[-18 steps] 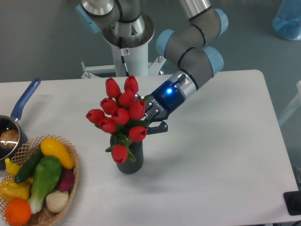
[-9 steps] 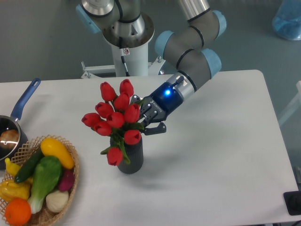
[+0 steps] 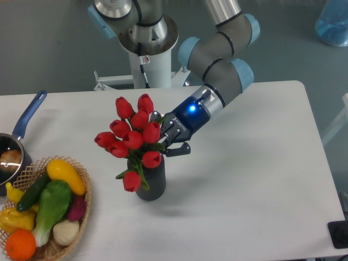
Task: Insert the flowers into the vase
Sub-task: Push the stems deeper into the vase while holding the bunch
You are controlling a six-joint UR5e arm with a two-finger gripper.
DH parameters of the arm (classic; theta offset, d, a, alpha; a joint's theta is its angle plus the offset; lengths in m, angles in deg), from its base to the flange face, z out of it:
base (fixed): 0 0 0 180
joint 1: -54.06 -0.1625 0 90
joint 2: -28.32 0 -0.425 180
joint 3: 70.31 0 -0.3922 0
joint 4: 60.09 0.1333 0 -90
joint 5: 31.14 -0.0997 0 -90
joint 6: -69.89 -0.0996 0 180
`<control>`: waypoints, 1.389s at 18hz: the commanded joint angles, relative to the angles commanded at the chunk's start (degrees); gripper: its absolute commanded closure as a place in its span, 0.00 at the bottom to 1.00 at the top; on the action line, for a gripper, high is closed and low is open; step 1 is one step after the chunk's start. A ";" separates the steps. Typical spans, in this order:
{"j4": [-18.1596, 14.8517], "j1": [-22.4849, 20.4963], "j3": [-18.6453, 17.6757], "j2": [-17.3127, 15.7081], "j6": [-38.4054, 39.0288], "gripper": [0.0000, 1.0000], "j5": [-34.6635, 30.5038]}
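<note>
White table [image 3: 255,179] fills most of the view. Arm [image 3: 217,54] comes down from the far side, centre, w/ grey links and pale blue joints, wrist angled toward the left and near; blue light lit on the wrist. Its base column stands behind the far table edge.

Wicker basket [image 3: 81,209] at near left corner, holding toy veg: yellow, green, orange, white and purple pieces. Pan [image 3: 22,128] w/ blue handle just beyond the basket at the left edge, partly cut off, something pale inside.

Flowers [image 3: 133,138]: bunch of red tulips, closed buds, green stems and leaves, left of centre. Stems go down into the vase mouth; buds spread wider than the vase, leaning a bit left. One bud droops low over the vase's left side.

Vase [image 3: 152,182]: small dark ribbed cylinder, upright on the table, right of the basket and apart from it, directly under the bunch.

Gripper [image 3: 166,142] sits just right of the bunch, at stem level above the vase mouth, black fingers [image 3: 179,148] pointing left into the leaves. Tips hidden by buds and leaves, so can't tell whether jaws are clamped on the stems or parted.

Blue translucent object [image 3: 333,22] at far right corner, off the table, cut by the frame.
</note>
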 joint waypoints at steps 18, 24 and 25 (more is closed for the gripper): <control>0.09 0.09 -0.53 1.58 -1.58 0.75 -1.93; 0.09 0.00 -0.53 1.76 -1.58 0.75 -1.93; 0.09 0.00 -0.44 1.67 -1.67 0.75 -1.93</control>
